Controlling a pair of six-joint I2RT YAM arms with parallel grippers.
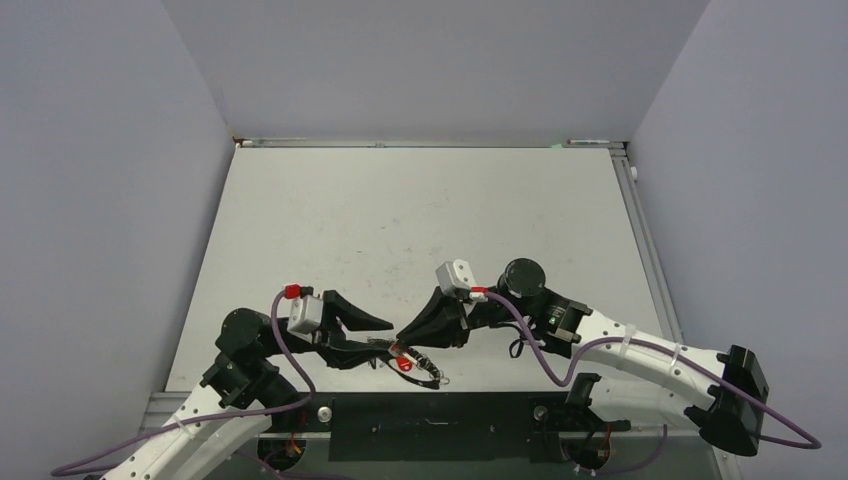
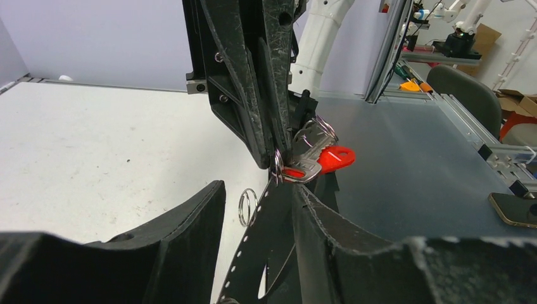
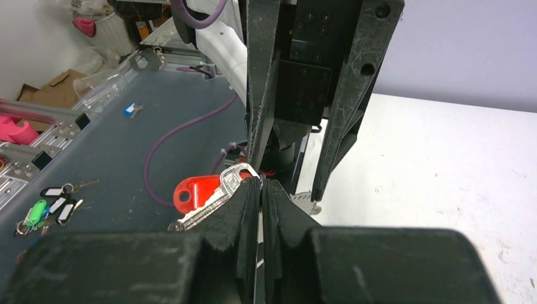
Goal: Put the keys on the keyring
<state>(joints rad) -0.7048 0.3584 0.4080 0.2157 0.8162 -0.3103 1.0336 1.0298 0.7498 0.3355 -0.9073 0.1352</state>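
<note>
In the left wrist view the keyring (image 2: 256,244) stands edge-on between my left gripper's (image 2: 258,189) spread fingers. It looks dark, with small rim holes and a wire loop (image 2: 247,206). It lies against the right finger, apart from the left one. My right gripper (image 3: 261,182) is shut on the hoop's top edge, where a silver key (image 3: 212,202) with a red tag (image 3: 193,191) hangs. In the top view both grippers, left (image 1: 388,336) and right (image 1: 408,334), meet above the tag (image 1: 403,363). No plain dark grey key can be told apart.
The grippers work over the table's near edge (image 1: 300,395), by the dark bench (image 2: 411,164). Spare tagged keys (image 3: 44,212), a blue-tagged key (image 3: 130,109) and a purple cable (image 3: 158,142) lie on the bench. A phone (image 2: 516,210) lies at its right.
</note>
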